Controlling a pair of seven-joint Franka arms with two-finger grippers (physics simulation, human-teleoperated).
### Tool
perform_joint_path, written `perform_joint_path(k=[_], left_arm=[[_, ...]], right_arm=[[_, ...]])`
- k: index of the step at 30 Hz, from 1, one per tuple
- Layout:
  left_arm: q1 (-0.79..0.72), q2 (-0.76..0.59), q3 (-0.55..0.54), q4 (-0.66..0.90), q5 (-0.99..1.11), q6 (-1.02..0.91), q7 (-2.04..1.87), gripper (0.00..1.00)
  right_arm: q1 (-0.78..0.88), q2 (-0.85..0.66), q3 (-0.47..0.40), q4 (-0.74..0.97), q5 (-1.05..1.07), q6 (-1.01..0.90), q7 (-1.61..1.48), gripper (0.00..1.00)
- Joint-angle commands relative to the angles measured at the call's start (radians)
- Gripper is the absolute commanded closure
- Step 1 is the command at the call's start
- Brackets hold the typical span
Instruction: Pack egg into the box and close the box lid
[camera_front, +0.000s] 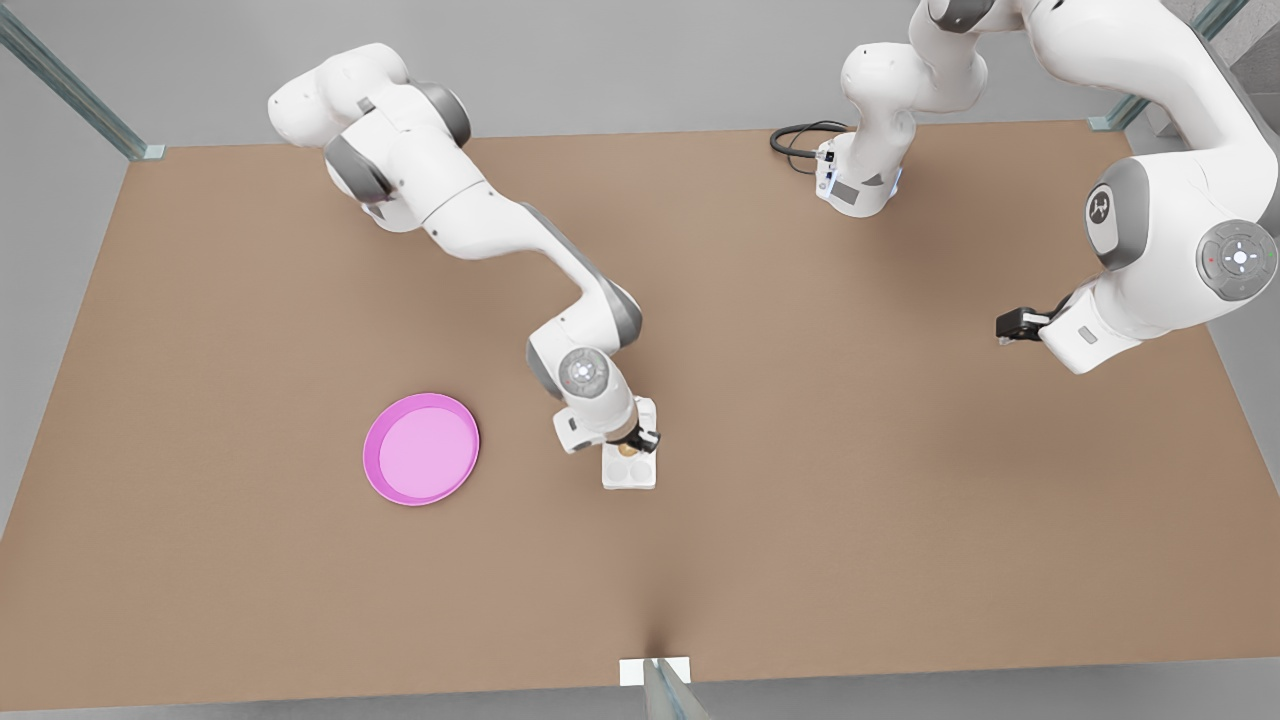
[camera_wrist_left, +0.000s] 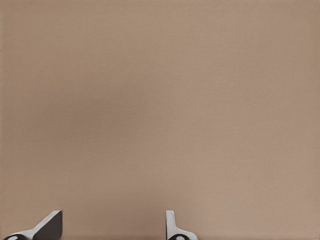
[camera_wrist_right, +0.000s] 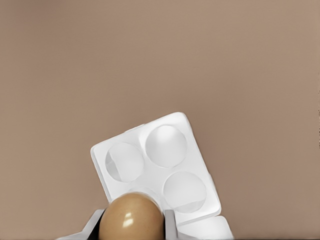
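Note:
The white box (camera_wrist_right: 165, 165) lies open on the table, three of its round cups empty. My right gripper (camera_wrist_right: 132, 226) is shut on the tan egg (camera_wrist_right: 131, 215), holding it over the fourth cup, the one nearest the box lid (camera_wrist_right: 207, 229). In the front view this right gripper (camera_front: 635, 440) hangs over the box (camera_front: 630, 472) with the egg (camera_front: 627, 449) between its fingers, and the lid (camera_front: 647, 408) lies flat behind it. My left gripper (camera_wrist_left: 112, 227) is open over bare table; in the front view the left gripper (camera_front: 1012, 325) waits far to the front view's right.
A round pink plate (camera_front: 420, 450) sits on the brown table at the front view's left of the box. An arm base with a black cable (camera_front: 800, 140) stands at the far edge. A small white bracket (camera_front: 655, 670) marks the near edge.

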Motion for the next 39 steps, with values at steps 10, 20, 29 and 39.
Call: perform_joint_path(k=[10, 20, 29, 39], left_arm=[[0.000, 0.007, 0.001, 0.000, 0.000, 0.011, 0.002, 0.00], [-0.560, 0.139, -0.002, -0.004, -0.154, -0.311, -0.668, 0.79], [-0.890, 0.419, -0.005, 0.000, -0.475, 0.521, -1.474, 0.79], [-0.882, 0.498, 0.021, -0.061, -0.366, 0.513, -1.402, 0.79]], right_arm=[[-0.130, -0.180, -0.002, 0.005, -0.115, -0.069, -0.140, 0.00], [-0.650, -0.642, -0.002, -0.141, -0.159, -0.795, -1.024, 0.00], [-0.647, -0.581, 0.000, -0.081, -0.256, -0.796, -1.016, 0.00], [-0.677, -0.584, 0.006, -0.031, -0.238, -0.733, -1.016, 0.00]])
